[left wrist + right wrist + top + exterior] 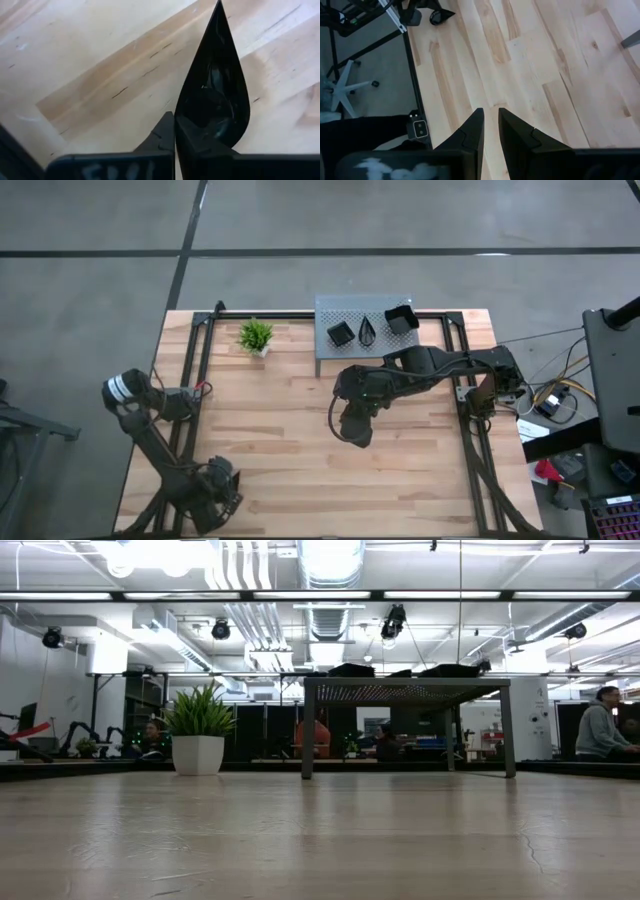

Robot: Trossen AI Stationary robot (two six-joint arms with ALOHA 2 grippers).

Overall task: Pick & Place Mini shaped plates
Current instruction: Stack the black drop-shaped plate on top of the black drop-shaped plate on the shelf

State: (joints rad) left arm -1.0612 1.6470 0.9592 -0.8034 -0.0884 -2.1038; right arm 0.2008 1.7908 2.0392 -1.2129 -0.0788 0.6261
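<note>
Left jaws pinch teardrop plate edge — table beneath.

Nothing here can actually be read. The nearest thing to writing is a smear of white marks on the dark housing of the left gripper, just behind its black fingers, and a similar pale smudge on the dark housing of the right gripper; both are too blurred to make out a single letter or number.
</note>
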